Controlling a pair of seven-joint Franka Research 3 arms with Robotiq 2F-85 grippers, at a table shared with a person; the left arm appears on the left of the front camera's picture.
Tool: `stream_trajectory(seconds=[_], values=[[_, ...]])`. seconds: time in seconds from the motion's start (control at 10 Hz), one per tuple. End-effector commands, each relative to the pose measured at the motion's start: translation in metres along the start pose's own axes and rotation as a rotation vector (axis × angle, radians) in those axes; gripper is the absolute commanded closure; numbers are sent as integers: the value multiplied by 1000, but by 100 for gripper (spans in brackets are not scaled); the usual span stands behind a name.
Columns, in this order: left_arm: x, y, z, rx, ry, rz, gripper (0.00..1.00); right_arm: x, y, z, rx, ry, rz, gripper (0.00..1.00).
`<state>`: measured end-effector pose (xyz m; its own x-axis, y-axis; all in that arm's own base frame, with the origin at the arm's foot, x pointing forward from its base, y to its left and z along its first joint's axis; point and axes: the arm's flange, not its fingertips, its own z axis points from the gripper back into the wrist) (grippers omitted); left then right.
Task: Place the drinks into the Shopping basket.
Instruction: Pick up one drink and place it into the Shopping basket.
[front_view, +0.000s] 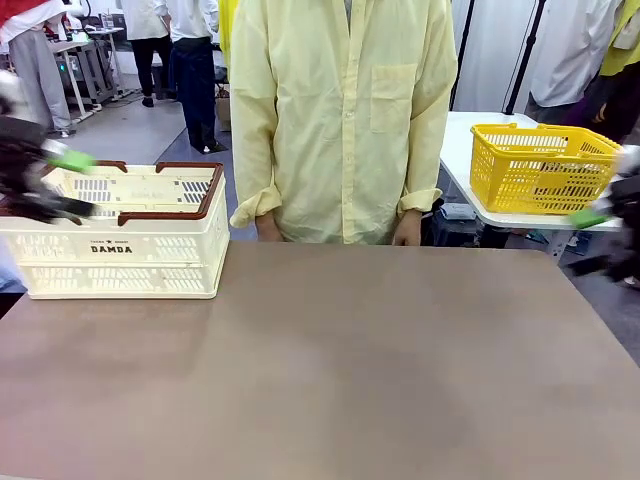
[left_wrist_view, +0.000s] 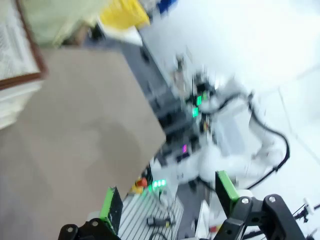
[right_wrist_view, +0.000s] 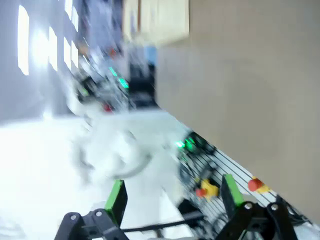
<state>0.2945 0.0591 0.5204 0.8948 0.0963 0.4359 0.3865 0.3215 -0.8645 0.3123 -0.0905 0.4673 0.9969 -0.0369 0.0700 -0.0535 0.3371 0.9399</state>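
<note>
The Shopping basket (front_view: 120, 245), a cream slotted crate with dark red-brown rim handles and "DAMDA" lettering, stands at the table's far left; its inside looks bare. The drinks are out of view. My left gripper (front_view: 68, 185) hovers blurred at the basket's left end, open. In the left wrist view the left gripper (left_wrist_view: 169, 197) has its green pads spread with nothing between them, and the basket's corner (left_wrist_view: 15, 50) is at top left. My right gripper (front_view: 595, 240) hangs blurred off the table's right edge. The right wrist view shows this gripper (right_wrist_view: 174, 196) open and holding nothing.
A person in a pale yellow shirt (front_view: 340, 110) stands at the far edge, hands (front_view: 407, 232) down at the table's rim. A yellow mesh basket (front_view: 540, 165) sits on a white side table at back right. The brown table top (front_view: 330, 370) stretches wide and bare.
</note>
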Motion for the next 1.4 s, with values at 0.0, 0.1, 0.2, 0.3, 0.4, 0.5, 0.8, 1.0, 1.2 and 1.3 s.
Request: stream_trajectory(seconds=[0.0,0.1,0.2,0.3,0.4,0.5,0.8,1.0,1.2,1.3], values=[[-57,22,81,20,-411,63,0,-32,-41,55,234,-390,-77,0],[-88,31,110,60,-513,101,0,-52,-65,81,273,-494,-130,0],[-101,38,118,91,-555,141,0,-66,-80,96,308,-575,-152,0],[-102,41,116,124,-548,154,0,-74,-84,102,324,-639,-125,0],[-67,23,166,72,-494,123,0,-69,-71,105,225,-436,-186,0],[-67,23,166,72,-494,123,0,-69,-71,105,225,-436,-186,0],[-67,23,166,72,-494,123,0,-69,-71,105,225,-436,-186,0],[-67,23,166,72,-494,123,0,-69,-71,105,225,-436,-186,0],[-67,23,166,72,-494,123,0,-69,-71,105,225,-436,-186,0],[-67,23,166,72,-494,123,0,-69,-71,105,225,-436,-186,0]])
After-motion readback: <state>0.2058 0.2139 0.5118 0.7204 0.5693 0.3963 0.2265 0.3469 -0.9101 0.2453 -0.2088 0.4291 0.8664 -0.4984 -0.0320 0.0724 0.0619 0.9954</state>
